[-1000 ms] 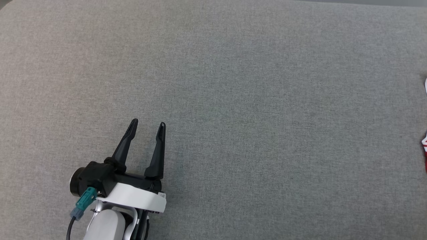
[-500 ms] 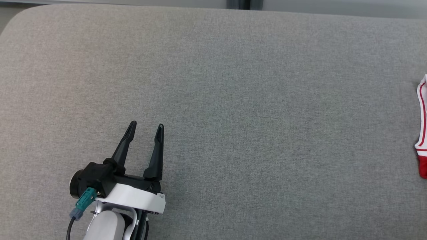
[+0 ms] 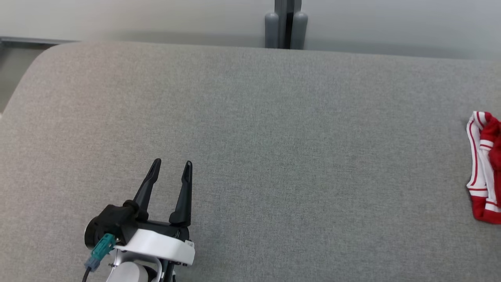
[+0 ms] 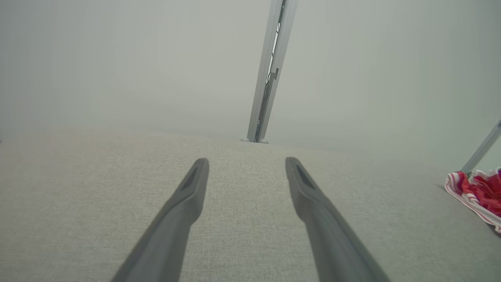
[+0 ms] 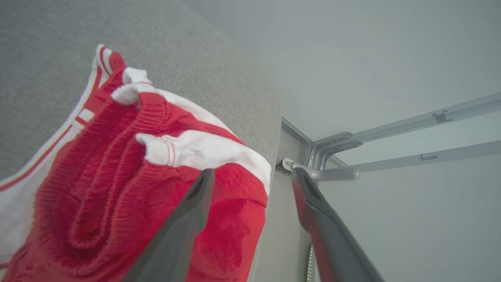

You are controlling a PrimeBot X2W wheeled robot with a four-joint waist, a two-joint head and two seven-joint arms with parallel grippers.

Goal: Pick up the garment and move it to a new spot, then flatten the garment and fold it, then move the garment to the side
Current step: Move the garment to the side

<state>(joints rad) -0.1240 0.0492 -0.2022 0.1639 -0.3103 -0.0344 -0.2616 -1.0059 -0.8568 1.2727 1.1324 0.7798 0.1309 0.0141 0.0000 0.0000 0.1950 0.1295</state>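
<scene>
Garment (image 5: 117,176) just beyond right fingers (image 5: 182,223) (parted)

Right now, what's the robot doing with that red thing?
The robot works at a grey table. The red and white garment lies bunched at the table's right edge. The right gripper is open close by it and grips nothing. The left gripper is open too, over bare table, far from the garment.

I see the garment (image 3: 482,168): red with white striped trim, bunched and crumpled, not laid flat, lying at the far right edge of the grey bench (image 3: 250,137).
</scene>
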